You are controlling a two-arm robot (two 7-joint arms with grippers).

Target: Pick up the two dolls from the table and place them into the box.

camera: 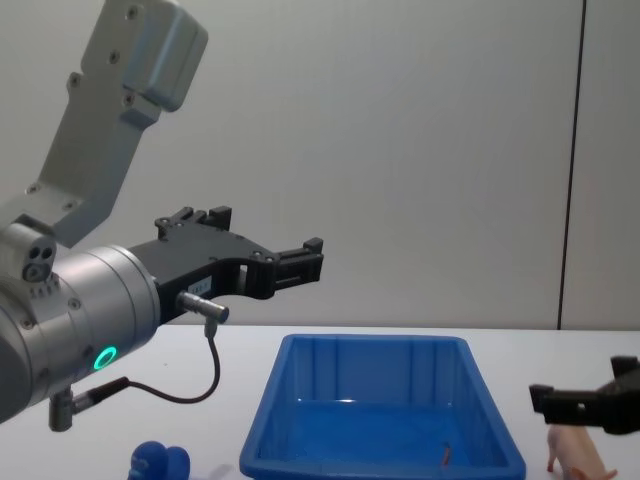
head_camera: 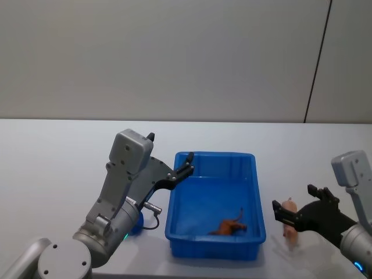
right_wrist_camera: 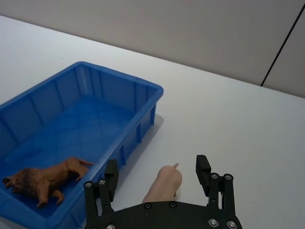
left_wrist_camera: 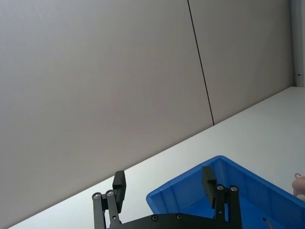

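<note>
Pale grey surface before a plain wall, the blue box [head_camera: 215, 155] at its middle
The pale pink pig [right_wrist_camera: 164, 185] rests on the surface just right of the box; it looks light, stiff and smooth, so likely slippery and best pinched across its round body. The right hand [right_wrist_camera: 156, 168] is spread wide around it, apparently not touching. The left hand [left_wrist_camera: 163, 181] hangs spread and empty above the box's left rim; the brown animal [head_camera: 229, 226] lies inside

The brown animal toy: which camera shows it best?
The right wrist view: the brown animal shows whole in the blue tub, head and legs clear. The head view shows it smaller, by the near wall. In the chest view the tub's wall hides all but a thin tip.
</note>
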